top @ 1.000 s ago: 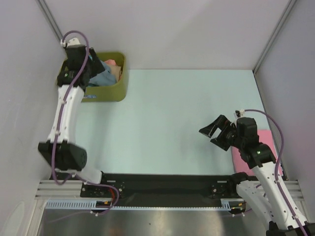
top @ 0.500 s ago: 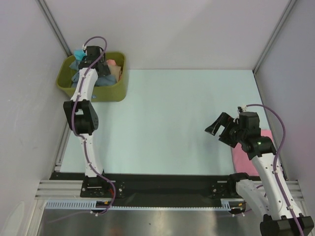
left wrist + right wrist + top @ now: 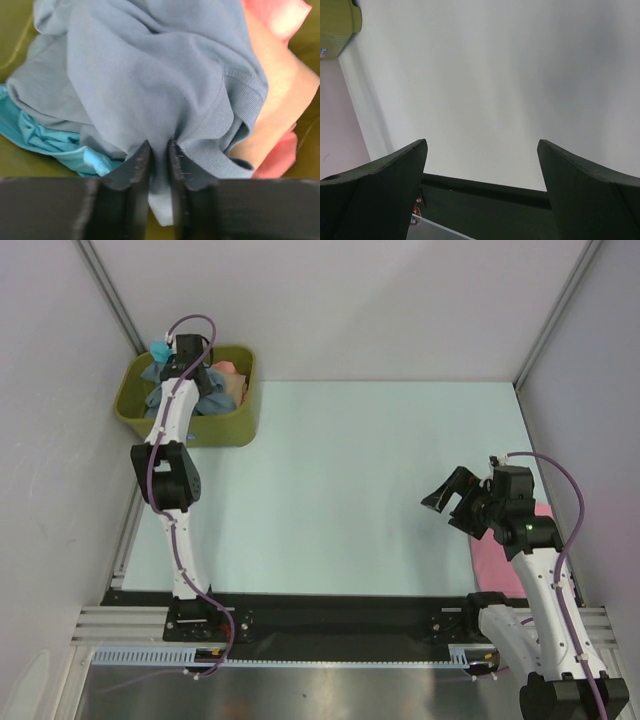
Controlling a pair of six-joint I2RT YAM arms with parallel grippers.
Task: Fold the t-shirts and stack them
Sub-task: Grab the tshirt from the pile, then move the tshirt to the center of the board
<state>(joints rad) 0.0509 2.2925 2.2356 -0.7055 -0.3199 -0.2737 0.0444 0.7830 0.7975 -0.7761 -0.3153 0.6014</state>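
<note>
Left gripper (image 3: 159, 150): down inside the tub (image 3: 238, 426), jaws clenched on a bunched fold of the grey-blue shirt (image 3: 150, 75), with cloth squeezed right between the pads.
Why there: that shirt sits on top of the heap, so pinching its crest looks like the way to lift it out alone.
Grey-blue shirt: crumpled in the tub at the far left corner of the table (image 3: 350, 460), not yet folded.
Neighbours: the teal shirt (image 3: 45, 137) is tucked under it on one side. The beige shirt (image 3: 280, 95) and salmon shirt (image 3: 280, 15) press against the other, and any of them could drag up with it.
In the way: the tub's walls hem in the lift.
Right gripper (image 3: 481, 145): jaws released wide, nothing in them, hovering over bare table, probably waiting to take a corner.
Pink shirt (image 3: 490, 565): flat at the table's right edge, partly under the right arm, seemingly the start of the stack.
</note>
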